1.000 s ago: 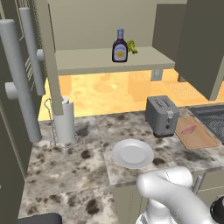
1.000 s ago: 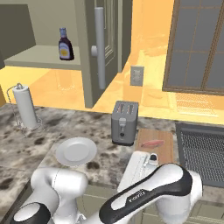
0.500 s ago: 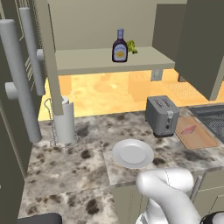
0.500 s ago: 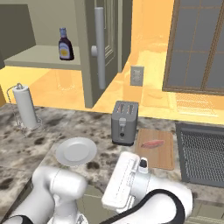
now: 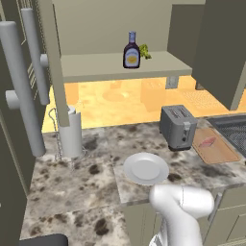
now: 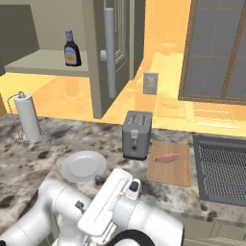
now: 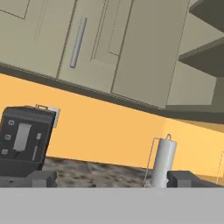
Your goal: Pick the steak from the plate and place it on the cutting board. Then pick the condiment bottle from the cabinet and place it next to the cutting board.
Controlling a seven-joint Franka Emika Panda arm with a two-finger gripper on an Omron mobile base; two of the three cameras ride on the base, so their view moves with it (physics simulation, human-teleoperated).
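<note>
Left base view: the dark purple-brown condiment bottle (image 5: 131,51) stands upright on the beige-olive cabinet (image 5: 115,67) shelf at twelve o'clock; approach level, grip its body.

Right base view: the pinkish-red steak (image 6: 167,157) lies on the light-brown wooden cutting board (image 6: 169,172); the round light-grey plate (image 6: 83,166) sits bare on the speckled counter (image 6: 29,158).

Hand view: the claw (image 7: 111,179) is spread wide, empty.

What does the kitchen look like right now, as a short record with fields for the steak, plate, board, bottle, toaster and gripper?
steak: small pinkish-red raw steak lying flat on the board
board: light-brown rectangular wooden cutting board on the counter, right of the toaster
plate: round light-grey plate, bare, left of the toaster
bottle: dark purple-brown condiment bottle upright on the shelf of the beige-olive cabinet
toaster: grey metal toaster between plate and board
gripper: two-finger gripper open, holding nothing
</note>
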